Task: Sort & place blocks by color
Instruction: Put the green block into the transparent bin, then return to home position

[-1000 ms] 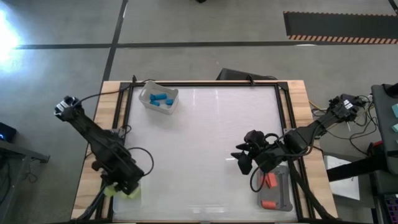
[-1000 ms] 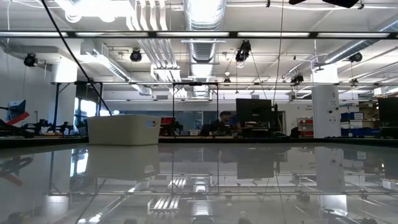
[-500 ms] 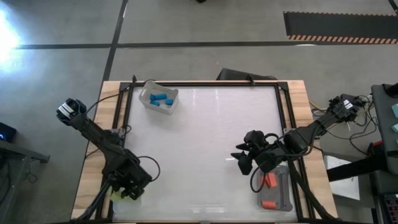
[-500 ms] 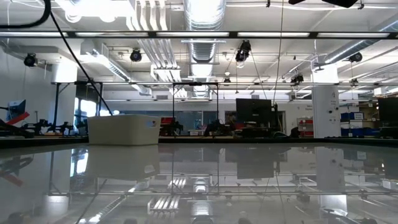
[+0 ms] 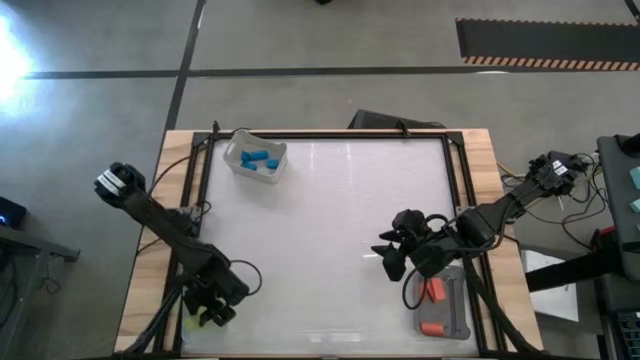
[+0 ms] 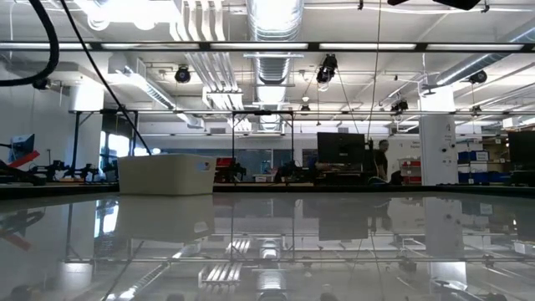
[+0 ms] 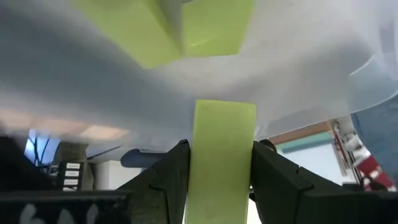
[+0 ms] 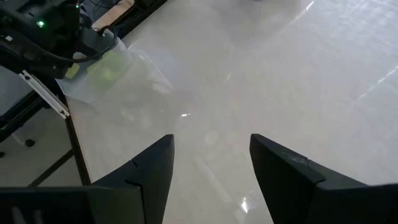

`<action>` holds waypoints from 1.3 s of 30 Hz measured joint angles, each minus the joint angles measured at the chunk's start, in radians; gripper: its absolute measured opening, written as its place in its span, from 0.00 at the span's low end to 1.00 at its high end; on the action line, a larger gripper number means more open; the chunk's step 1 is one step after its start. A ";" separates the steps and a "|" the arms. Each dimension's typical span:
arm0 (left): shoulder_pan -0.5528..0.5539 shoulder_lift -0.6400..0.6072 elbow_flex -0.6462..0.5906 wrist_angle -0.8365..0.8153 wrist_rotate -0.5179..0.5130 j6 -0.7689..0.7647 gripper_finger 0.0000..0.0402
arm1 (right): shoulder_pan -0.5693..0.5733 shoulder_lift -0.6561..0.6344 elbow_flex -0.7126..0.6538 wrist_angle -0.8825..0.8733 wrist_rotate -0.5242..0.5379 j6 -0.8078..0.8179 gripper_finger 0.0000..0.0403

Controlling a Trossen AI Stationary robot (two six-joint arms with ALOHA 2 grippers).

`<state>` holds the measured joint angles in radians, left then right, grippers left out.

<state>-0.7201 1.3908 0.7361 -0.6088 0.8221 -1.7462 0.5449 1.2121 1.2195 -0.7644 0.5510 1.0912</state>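
The white table (image 5: pixel 330 230) top is smooth and glossy, mirroring the ceiling lights, and its side borders look like pale bare wood. The clear plastic tray (image 8: pixel 118 71) is translucent and shiny. The yellow-green rectangular block (image 7: pixel 222 155) has a matt, even face.

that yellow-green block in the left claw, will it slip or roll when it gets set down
Probably neither. The yellow-green block has flat faces and square edges, so it should sit rather than roll. The left claw pinches it on two parallel sides, and it looks rigid, undented. Its surface looks matte, so likely not slippery.
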 joint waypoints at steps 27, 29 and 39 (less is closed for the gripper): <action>-0.001 0.002 -0.023 0.052 0.005 0.018 0.48 | 0.000 0.000 0.000 0.015 -0.001 0.008 0.50; -0.001 -0.001 -0.011 0.050 0.001 0.034 0.48 | 0.000 0.000 0.000 0.015 -0.001 0.008 0.50; -0.001 -0.161 0.156 0.059 -0.397 0.328 0.45 | 0.004 0.000 0.000 0.146 -0.003 -0.175 0.50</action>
<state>-0.7212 1.2294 0.8924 -0.5499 0.4253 -1.4185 0.5485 1.2121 1.2198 -0.6182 0.5484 0.9159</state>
